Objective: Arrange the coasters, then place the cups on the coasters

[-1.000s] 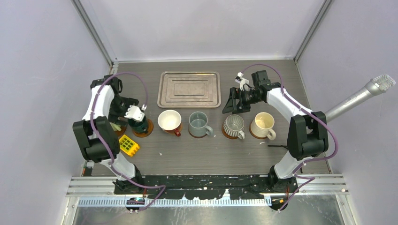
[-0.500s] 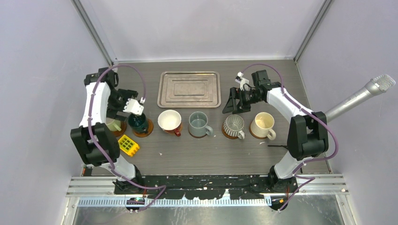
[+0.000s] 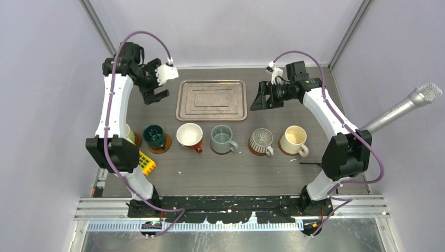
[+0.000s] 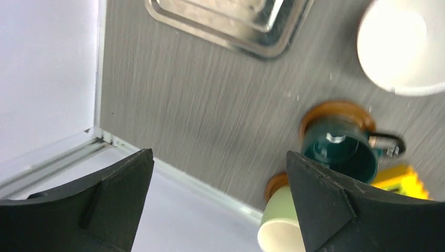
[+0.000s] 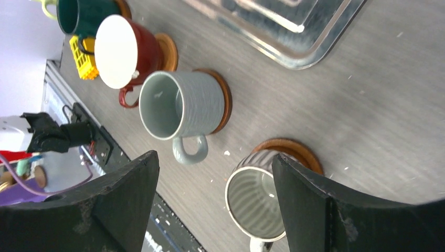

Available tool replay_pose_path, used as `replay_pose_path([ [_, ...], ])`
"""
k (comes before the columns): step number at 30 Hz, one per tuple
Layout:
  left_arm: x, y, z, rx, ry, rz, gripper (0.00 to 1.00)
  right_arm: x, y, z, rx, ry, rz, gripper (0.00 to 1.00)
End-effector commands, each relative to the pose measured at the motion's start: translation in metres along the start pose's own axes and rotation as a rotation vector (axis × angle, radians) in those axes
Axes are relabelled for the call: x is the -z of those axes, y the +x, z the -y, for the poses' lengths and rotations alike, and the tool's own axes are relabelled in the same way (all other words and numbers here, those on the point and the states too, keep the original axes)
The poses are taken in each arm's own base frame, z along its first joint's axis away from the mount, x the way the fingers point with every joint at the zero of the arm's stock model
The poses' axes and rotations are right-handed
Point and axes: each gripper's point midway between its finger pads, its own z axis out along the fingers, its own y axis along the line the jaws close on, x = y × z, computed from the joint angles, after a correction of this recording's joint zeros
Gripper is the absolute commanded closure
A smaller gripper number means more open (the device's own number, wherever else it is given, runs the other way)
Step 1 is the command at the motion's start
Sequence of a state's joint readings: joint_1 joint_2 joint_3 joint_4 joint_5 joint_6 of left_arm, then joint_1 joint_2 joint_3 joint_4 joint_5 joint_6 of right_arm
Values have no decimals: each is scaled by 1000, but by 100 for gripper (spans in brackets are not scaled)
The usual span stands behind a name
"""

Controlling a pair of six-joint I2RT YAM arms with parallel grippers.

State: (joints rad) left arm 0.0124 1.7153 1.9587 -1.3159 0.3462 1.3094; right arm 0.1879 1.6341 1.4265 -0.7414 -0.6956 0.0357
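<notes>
While both arms hang raised over the far half of the bench (image 3: pixel 236 173), all six cups stand in one row across its middle, each on its own coaster.

Row, left to right:
- pale green cup (image 4: pixel 275 228), partly hidden behind the left arm in the top view
- dark green cup (image 3: pixel 154 136)
- white cup with red outside (image 3: pixel 189 134)
- grey-blue cup (image 3: pixel 221 137)
- ribbed cup (image 3: pixel 260 139)
- cream cup (image 3: pixel 293 137)

Brown rims show beneath them, e.g. the coaster under the dark green cup (image 3: pixel 167 143).

Left end effector (image 3: pixel 156 96): jaws wide, nothing between them, above the bench just left of the silver tray (image 3: pixel 212 100).

Right end effector (image 3: pixel 260 100): jaws wide, nothing held, just right of the tray, beyond the ribbed cup.

Yellow grid block (image 3: pixel 145 163) lies near the dark green cup, on its near side.
</notes>
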Motion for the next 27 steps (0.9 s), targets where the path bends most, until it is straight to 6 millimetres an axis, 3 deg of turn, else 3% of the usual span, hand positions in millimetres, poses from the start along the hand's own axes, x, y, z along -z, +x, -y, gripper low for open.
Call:
replay_pose_path([
  [1, -4, -41, -29, 422, -80, 203, 0, 16, -36, -3, 66, 73, 87, 17],
  [5, -24, -52, -55, 732, -156, 311, 0, 7, -54, 17, 50, 202, 123, 17],
  [11, -93, -12, -86, 1083, -287, 252, 0, -31, -71, 59, 27, 386, 124, 17],
  [15, -138, 5, -85, 1197, -254, 201, 0, -67, -71, 80, 11, 434, 79, 17],
  [19, -177, 16, -77, 1280, -220, 183, 7, -100, -74, 99, 12, 488, 54, 18],
  [25, -219, 42, -61, 1318, -208, 83, 19, -140, -68, 128, -39, 514, 10, 23],
  [27, -234, 31, -52, 1299, -180, 68, 24, -148, -67, 136, -46, 525, 3, 25],
])
